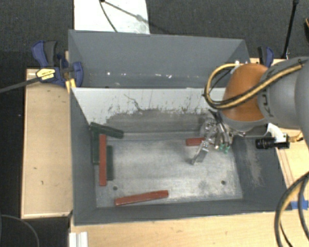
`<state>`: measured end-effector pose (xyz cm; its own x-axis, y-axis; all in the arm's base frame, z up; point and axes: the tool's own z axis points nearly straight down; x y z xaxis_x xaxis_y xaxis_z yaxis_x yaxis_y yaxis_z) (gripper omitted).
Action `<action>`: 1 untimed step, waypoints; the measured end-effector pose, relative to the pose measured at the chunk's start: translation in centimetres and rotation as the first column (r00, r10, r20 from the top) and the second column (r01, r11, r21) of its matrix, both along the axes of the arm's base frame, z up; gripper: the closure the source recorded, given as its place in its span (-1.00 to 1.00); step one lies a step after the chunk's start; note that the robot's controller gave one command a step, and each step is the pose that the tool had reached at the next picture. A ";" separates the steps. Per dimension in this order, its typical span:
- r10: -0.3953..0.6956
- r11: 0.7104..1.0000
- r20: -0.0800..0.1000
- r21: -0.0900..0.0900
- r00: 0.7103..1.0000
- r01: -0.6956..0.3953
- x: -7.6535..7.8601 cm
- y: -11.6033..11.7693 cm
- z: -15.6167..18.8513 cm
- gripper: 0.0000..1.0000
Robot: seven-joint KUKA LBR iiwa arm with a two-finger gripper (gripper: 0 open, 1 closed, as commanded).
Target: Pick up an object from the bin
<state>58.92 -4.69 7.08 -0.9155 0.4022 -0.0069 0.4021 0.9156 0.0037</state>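
Observation:
My gripper (pixel 203 148) hangs low over the right half of the bin, near the back wall. A short red block (pixel 193 142) lies right beside it on its left, touching or almost touching the gripper's metal. Whether the block sits inside the grip cannot be made out. A long red stick (pixel 141 197) lies flat along the bin's front edge, well to the gripper's lower left.
On the bin's left side lie a dark green bar (pixel 106 131) across the top, a second green bar (pixel 109 162) and a red stick (pixel 102 160) side by side. The arm with its orange cover and cables comes in over the right rim.

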 end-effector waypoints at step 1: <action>0.001 1.000 -0.001 -0.002 1.000 -0.001 0.0 -0.2 0.0 1.00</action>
